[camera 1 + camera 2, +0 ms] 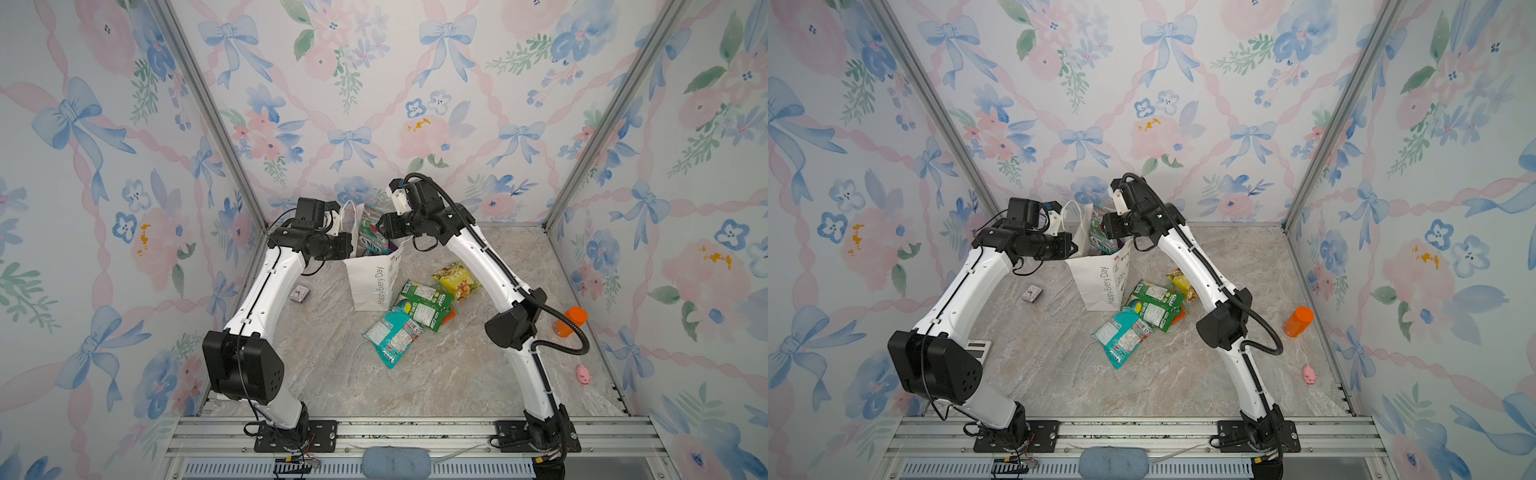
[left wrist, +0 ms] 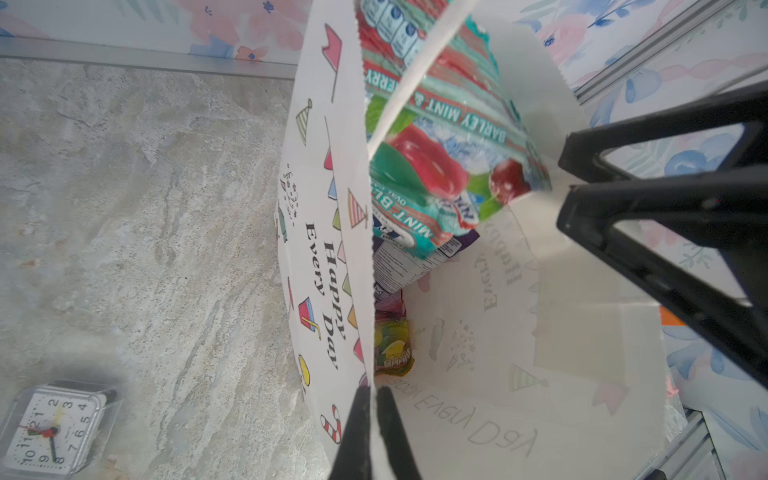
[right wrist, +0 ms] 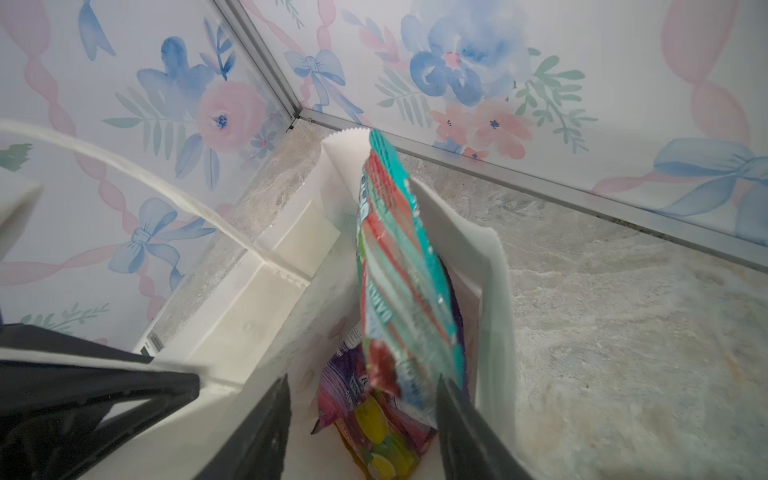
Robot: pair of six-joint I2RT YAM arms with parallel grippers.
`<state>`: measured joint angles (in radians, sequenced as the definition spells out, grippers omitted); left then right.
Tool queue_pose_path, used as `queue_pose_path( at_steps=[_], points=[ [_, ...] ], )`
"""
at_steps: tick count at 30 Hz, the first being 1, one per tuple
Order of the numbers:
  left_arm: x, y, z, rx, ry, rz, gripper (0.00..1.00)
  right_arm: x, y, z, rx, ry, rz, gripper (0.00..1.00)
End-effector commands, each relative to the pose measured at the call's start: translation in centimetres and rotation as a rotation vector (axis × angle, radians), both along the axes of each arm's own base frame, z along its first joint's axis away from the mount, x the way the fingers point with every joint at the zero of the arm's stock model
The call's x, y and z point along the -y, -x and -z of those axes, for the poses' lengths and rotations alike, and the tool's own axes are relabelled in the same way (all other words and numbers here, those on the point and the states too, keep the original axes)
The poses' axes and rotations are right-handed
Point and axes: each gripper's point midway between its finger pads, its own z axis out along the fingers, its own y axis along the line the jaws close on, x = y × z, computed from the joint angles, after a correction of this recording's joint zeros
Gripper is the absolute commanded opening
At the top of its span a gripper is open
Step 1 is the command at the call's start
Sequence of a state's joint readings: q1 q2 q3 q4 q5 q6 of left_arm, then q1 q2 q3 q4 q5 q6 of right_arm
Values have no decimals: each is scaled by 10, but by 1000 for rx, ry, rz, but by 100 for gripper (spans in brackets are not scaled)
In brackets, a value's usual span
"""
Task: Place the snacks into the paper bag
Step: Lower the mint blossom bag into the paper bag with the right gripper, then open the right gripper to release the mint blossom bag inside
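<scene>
You're looking at a white paper bag (image 1: 372, 286) with pastel party drawings, a teal mint packet (image 2: 440, 137) striped red, a green packet (image 1: 426, 307), a yellow chip bag (image 1: 457, 281), an orange bottle (image 1: 572, 319), a pink toy pig (image 1: 584, 374), and a beige-grey veined marble tabletop (image 1: 415, 386).

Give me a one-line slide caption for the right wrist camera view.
Right gripper, jaws open, over the paper bag; a teal mint packet stands upright inside, above a purple packet.
</scene>
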<state>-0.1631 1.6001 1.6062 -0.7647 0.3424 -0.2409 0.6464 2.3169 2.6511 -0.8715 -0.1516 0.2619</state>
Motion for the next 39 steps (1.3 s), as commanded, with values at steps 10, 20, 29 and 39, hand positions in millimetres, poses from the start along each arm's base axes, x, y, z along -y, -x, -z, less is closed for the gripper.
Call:
queue_pose_path(
  at_steps=[10,20,29,39],
  points=[
    [0,-1,5,-12,18,1,0,12,33,-80,60,-181,-27,64],
    [1,-2,6,-17,22,2,0,2,69,-100,94,-197,-126,68],
    [2,-1,5,-15,24,4,0,-4,64,-70,26,-224,-158,71],
    [2,0,3,-13,27,5,0,-24,68,-73,6,-372,-274,80]
  ],
)
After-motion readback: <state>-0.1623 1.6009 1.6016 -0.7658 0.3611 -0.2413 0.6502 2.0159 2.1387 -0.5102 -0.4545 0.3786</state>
